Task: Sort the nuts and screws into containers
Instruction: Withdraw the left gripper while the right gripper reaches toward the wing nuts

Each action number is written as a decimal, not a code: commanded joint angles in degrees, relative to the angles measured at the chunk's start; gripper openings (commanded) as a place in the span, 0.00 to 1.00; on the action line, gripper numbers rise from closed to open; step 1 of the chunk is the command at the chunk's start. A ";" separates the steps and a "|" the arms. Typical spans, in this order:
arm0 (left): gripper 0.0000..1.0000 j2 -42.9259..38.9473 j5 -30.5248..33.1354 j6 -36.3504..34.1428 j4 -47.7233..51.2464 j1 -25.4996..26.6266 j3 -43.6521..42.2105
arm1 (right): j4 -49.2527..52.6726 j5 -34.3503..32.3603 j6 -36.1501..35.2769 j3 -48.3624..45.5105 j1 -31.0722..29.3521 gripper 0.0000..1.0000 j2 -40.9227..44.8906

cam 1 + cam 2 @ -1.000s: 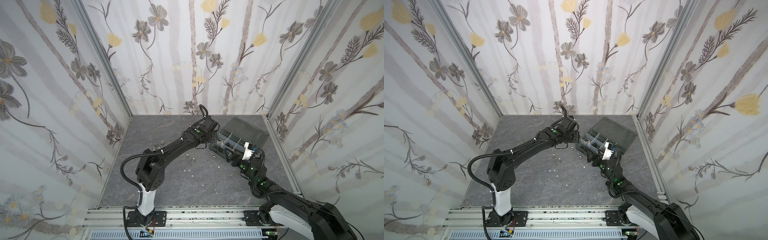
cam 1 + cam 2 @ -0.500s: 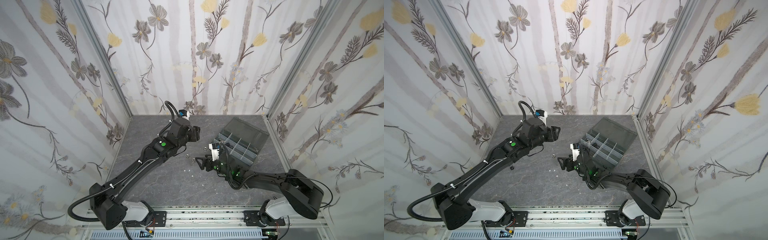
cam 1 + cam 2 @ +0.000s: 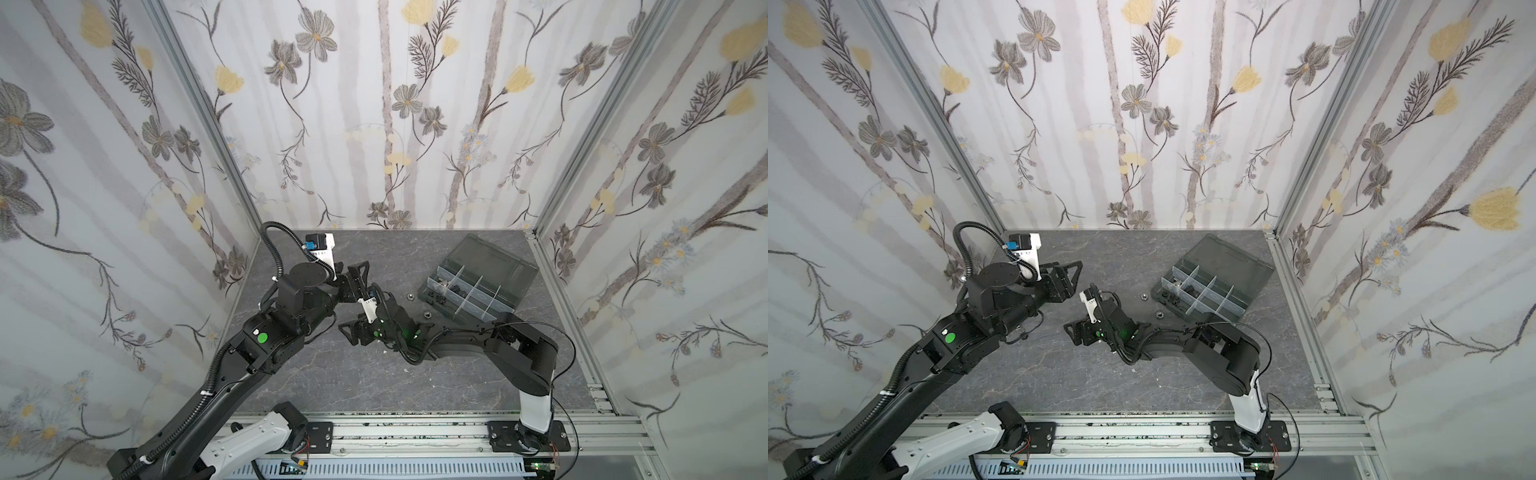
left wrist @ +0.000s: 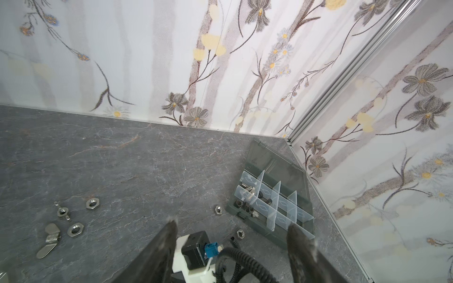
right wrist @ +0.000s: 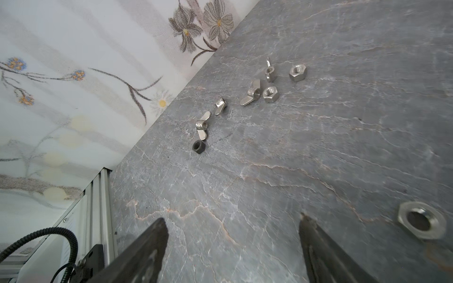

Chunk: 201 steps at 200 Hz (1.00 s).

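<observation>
The containers are compartments of a dark grey organizer box (image 3: 494, 262) (image 3: 1229, 259) (image 4: 259, 226) with its lid laid open at the back right. Silver screws (image 4: 247, 190) and dark pieces (image 4: 243, 204) lie in its compartments. Two nuts (image 3: 409, 296) (image 3: 426, 314) lie on the floor just left of the box. More nuts, silver (image 5: 297, 72) (image 5: 270, 94) and black (image 5: 198, 146), lie at the back left. My left gripper (image 3: 357, 274) (image 4: 232, 224) hangs open and empty above the middle. My right gripper (image 3: 351, 330) (image 5: 232, 220) stands open, low over bare floor.
Several silver wing nuts (image 5: 252, 94) (image 4: 49, 239) are mixed in with the back-left group. A wide thin nut (image 5: 440, 226) lies just beside my right gripper's finger. The right wrist camera (image 4: 193, 250) sits right under my left gripper. Flowered walls close three sides.
Both arms have left the box. The left gripper pulled back to the left and opened wider; the right arm swung left and down over the middle of the floor.
</observation>
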<state>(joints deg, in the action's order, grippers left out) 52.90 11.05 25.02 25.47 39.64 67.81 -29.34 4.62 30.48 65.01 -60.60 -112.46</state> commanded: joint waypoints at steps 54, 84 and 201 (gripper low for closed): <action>0.71 -4.33 2.51 0.25 6.04 -0.16 2.09 | 3.76 2.72 -6.82 16.45 -3.43 0.82 -12.84; 0.71 -4.14 2.75 0.71 7.26 -0.17 3.09 | 4.29 2.93 -9.12 22.33 -4.32 0.82 -17.72; 0.72 -5.66 3.45 2.85 9.80 -0.15 3.03 | 4.91 2.25 -17.96 37.67 -6.10 0.73 -31.52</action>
<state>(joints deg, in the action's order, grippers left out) 47.29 13.47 27.03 34.92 39.53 70.54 -23.86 7.09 15.31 100.62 -66.37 -142.30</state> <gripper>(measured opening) 0.716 0.732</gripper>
